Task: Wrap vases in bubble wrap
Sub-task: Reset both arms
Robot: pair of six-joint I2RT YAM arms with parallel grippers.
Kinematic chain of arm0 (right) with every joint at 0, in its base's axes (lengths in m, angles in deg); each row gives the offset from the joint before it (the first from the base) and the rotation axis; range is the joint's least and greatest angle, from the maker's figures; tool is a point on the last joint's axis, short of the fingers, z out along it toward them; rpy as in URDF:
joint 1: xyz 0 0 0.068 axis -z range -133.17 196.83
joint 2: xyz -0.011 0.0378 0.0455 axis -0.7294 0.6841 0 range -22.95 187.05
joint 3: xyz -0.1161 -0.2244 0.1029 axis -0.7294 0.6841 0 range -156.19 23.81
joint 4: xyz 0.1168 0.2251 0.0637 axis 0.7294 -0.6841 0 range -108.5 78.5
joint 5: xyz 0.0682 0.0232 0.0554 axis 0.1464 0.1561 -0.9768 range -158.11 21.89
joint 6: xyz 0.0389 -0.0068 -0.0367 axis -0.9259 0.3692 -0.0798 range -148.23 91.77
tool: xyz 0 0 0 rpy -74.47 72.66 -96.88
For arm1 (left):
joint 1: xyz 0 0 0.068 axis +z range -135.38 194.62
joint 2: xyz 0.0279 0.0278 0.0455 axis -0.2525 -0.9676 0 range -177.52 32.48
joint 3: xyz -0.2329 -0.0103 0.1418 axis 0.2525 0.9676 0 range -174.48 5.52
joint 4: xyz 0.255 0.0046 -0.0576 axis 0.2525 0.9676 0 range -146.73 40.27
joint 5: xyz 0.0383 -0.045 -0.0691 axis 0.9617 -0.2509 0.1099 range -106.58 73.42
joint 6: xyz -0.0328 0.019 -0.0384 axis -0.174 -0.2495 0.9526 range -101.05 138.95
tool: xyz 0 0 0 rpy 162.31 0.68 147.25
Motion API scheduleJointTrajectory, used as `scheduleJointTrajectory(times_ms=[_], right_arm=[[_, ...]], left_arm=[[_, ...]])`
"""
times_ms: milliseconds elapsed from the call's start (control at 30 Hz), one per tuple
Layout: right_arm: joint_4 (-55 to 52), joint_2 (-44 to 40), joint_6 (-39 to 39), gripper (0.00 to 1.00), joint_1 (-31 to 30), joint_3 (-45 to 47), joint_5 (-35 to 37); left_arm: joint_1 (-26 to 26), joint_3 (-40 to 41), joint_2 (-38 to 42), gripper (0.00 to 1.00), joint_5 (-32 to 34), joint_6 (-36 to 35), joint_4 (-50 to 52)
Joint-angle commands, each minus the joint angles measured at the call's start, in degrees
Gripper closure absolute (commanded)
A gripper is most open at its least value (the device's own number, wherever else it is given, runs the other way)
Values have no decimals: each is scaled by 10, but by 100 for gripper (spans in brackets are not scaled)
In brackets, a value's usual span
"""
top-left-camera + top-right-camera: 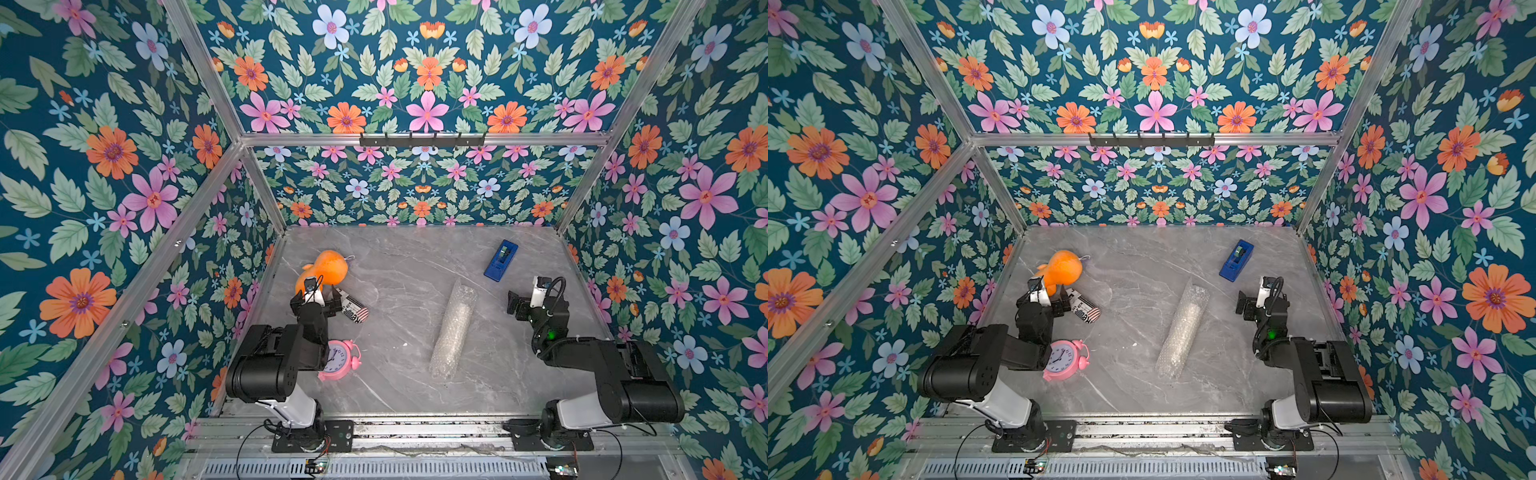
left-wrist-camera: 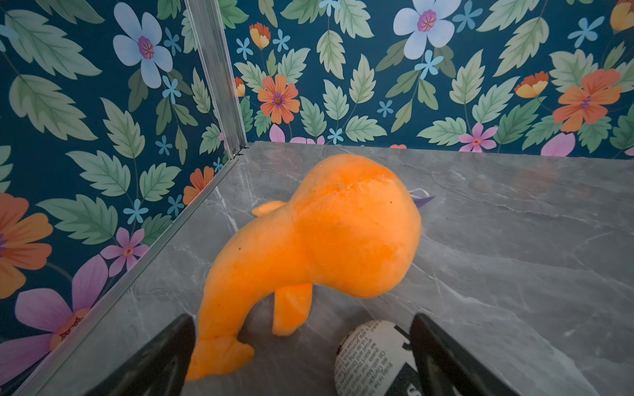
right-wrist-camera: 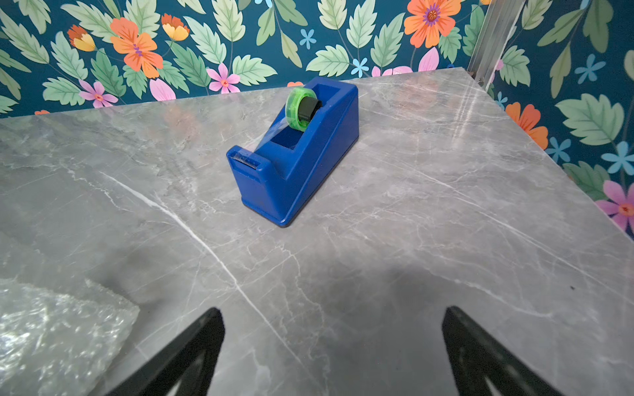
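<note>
The bubble wrap [image 1: 453, 332] [image 1: 1183, 328] lies on the grey marble table [image 1: 407, 266], rolled into a long tube running from near to far; one end shows in the right wrist view [image 3: 51, 336]. The vase is hidden; whether it is inside the roll I cannot tell. My left gripper [image 1: 316, 300] [image 1: 1042, 302] [image 2: 302, 320] stands open at the left, over the tail of an orange plush and the end of a printed can, holding nothing. My right gripper [image 1: 528, 301] [image 1: 1252, 303] [image 3: 332, 311] stands open over bare table, right of the roll.
An orange plush animal [image 1: 324, 268] [image 2: 326, 240] lies at the back left. The black-and-white printed can [image 1: 355, 309] [image 2: 370, 356] lies beside it. A pink alarm clock [image 1: 338, 359] sits under my left arm. A blue tape dispenser [image 1: 500, 259] [image 3: 295, 154] stands at the back right.
</note>
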Motion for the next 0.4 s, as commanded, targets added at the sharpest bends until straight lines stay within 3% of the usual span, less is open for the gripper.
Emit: scheduleJointTrajectory(times_ms=[0, 367], right_arm=[[17, 0, 0, 0, -1, -1, 3], [18, 0, -1, 0, 0, 0, 3]], left_arm=[[1, -2, 0, 0, 3, 4, 5], [1, -2, 0, 0, 3, 4, 5]])
